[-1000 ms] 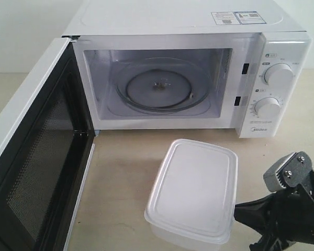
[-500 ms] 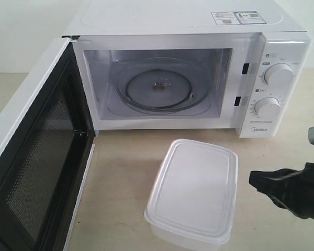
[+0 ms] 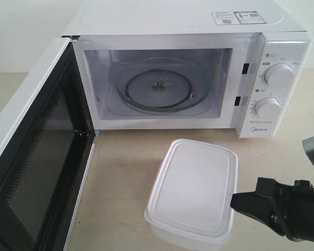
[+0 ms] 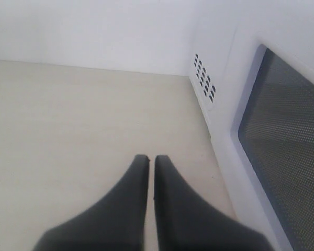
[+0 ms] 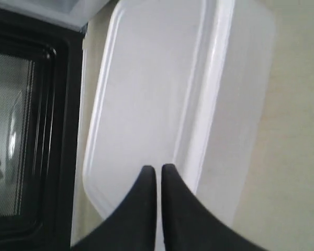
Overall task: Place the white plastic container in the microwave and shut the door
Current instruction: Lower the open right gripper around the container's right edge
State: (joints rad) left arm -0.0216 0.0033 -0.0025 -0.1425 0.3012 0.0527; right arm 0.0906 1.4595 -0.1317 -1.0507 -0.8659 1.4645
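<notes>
Pale beige tabletop (image 3: 125,172) runs under everything, with a plain white wall behind it.

In the exterior view the right gripper (image 3: 234,201) comes in from about 4 o'clock of the white plastic container (image 3: 196,183), its black tip right at the box's nearer long edge. The right wrist view shows that gripper (image 5: 158,170) with its two dark fingers pressed almost together, only a thin slit between them and nothing pinched. Their tips lie over the raised rim of the container (image 5: 146,94) lid. Whether they touch the lid cannot be told.

The container sits flat on the table with its lid on, at about 6 o'clock of the open oven cavity and apart from it. A strip of bare table lies between box and oven.

The microwave (image 3: 188,21) stands at 12 o'clock of the box, with the glass turntable (image 3: 157,86) bare inside. Two round knobs, the upper (image 3: 278,74) and the lower (image 3: 267,107), sit at 3 o'clock of the cavity above the Midea logo (image 3: 259,127).

The door (image 3: 31,104) is swung wide open at 9 o'clock of the cavity, its black mesh-lined inner face turned toward the box.

The left gripper (image 4: 150,158) shows only in its own wrist view. Its fingers are closed to a narrow slit, empty, above bare table, beside the door's (image 4: 288,172) outer dark window and the oven's side vent holes (image 4: 205,78).
</notes>
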